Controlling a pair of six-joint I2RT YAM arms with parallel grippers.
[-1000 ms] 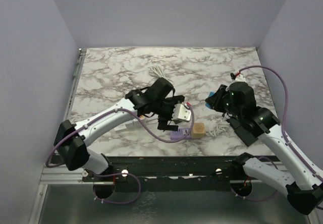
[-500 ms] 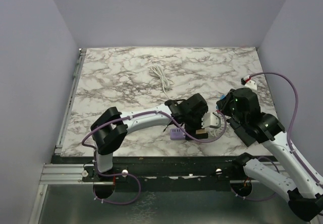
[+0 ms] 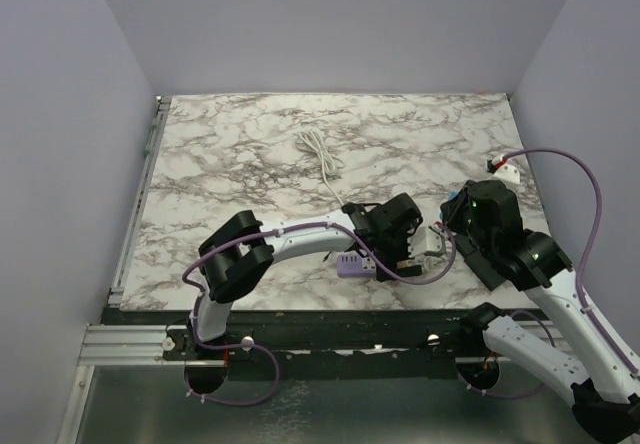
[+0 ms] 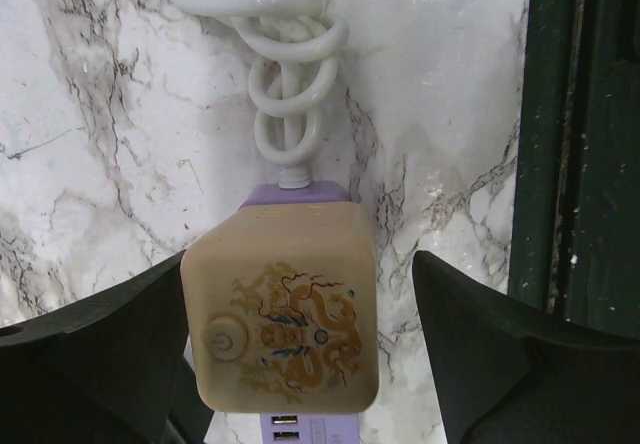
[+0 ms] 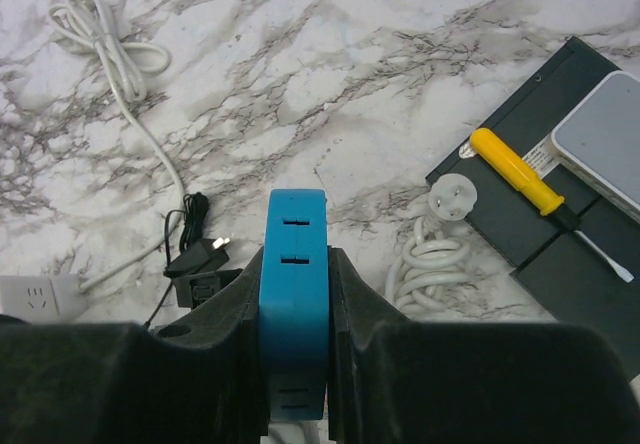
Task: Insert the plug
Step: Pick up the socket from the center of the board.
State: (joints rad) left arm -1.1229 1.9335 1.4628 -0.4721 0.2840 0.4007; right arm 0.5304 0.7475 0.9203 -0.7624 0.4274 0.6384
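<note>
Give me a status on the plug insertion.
Done: right gripper is clamped on the blue slotted block. In hand: left gripper sits open astride the beige cube adapter, not gripping. Left: the white plug lies loose on the marble table, not yet inserted.

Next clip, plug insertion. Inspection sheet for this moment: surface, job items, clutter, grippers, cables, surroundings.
Surface: marble table, no damage seen.
Job's things: tan cube socket sits on the purple strip; white three-pin plug lies loose, not inserted.
Clutter: yellow-handled screwdriver on a black board; black adapter; white socket block.
Grippers: left gripper open, fingers either side of the cube; right gripper shut on a blue slotted block.
Cables: white coiled cord at the strip's end; plug's cord coiled beside it; another white bundle mid-table.
Surroundings: plain lilac walls; dark beam and metal rails at the table's edges.
</note>
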